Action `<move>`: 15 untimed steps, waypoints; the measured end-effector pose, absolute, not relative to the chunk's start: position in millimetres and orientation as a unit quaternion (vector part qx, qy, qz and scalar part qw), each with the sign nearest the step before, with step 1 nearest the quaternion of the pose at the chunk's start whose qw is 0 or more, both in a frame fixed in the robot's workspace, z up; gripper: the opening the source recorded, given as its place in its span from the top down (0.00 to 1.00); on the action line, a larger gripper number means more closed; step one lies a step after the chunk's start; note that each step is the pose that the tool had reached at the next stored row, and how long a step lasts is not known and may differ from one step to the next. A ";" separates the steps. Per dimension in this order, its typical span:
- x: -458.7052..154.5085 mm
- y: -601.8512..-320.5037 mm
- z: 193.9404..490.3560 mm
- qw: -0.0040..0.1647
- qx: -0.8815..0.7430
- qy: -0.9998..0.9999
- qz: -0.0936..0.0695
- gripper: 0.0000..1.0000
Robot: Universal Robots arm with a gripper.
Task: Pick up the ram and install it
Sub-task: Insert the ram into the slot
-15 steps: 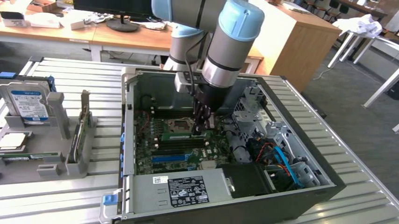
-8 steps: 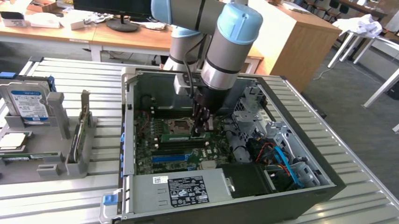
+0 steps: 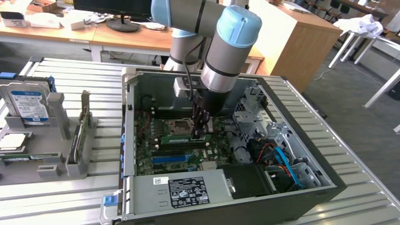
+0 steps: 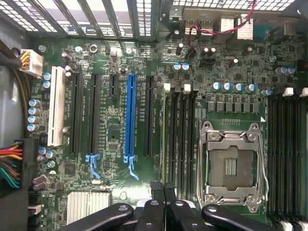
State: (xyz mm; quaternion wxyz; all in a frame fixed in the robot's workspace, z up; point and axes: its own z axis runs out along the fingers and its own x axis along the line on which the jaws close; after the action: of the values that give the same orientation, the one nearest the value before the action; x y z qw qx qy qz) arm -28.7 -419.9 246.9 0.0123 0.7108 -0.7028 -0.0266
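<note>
One tool [image 4: 162, 187], shut tight, tips holding one ram [image 3: 181, 139] upright on mobo [image 4: 115, 130].

Metal table [image 3: 62, 201], glossy green motherboard [image 4: 107, 130] — blue plastic slot [image 4: 130, 115], matt black jaws

Open computer case [image 3: 156, 89], blue-labelled hard drive [image 3: 28, 105]

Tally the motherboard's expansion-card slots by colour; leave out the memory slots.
white slot: 1
black slots: 4
blue slot: 1
Total: 6
</note>
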 end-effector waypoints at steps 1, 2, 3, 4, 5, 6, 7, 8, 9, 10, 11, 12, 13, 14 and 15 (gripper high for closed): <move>-28.7 -419.9 246.1 0.012 0.711 -0.703 -0.027 0.88; -28.7 -419.9 245.6 0.012 0.711 -0.703 -0.027 0.88; -28.7 -420.0 245.5 0.012 0.711 -0.703 -0.027 0.88; -28.7 -420.0 245.5 0.012 0.711 -0.703 -0.027 0.88; -28.7 -420.0 245.5 0.012 0.711 -0.703 -0.027 0.88; -28.7 -419.9 245.3 0.012 0.711 -0.703 -0.027 0.88; -28.7 -419.5 245.0 0.012 0.711 -0.703 -0.027 0.88; -28.8 -419.1 244.7 0.012 0.711 -0.703 -0.027 0.88; -28.8 -418.5 244.5 0.012 0.711 -0.703 -0.027 0.88; -28.7 -417.9 244.2 0.012 0.711 -0.703 -0.027 0.88; -28.8 -417.1 243.9 0.012 0.711 -0.703 -0.027 0.88; -28.7 -416.4 243.6 0.012 0.711 -0.703 -0.027 0.88; -28.7 -415.9 243.4 0.012 0.711 -0.703 -0.027 0.88; -28.7 -415.4 243.2 0.012 0.711 -0.703 -0.027 0.88; -28.7 -415.1 242.9 0.012 0.711 -0.703 -0.027 0.88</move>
State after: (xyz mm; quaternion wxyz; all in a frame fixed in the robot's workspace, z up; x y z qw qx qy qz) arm -28.7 -415.1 242.9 0.0123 0.7105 -0.7031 -0.0267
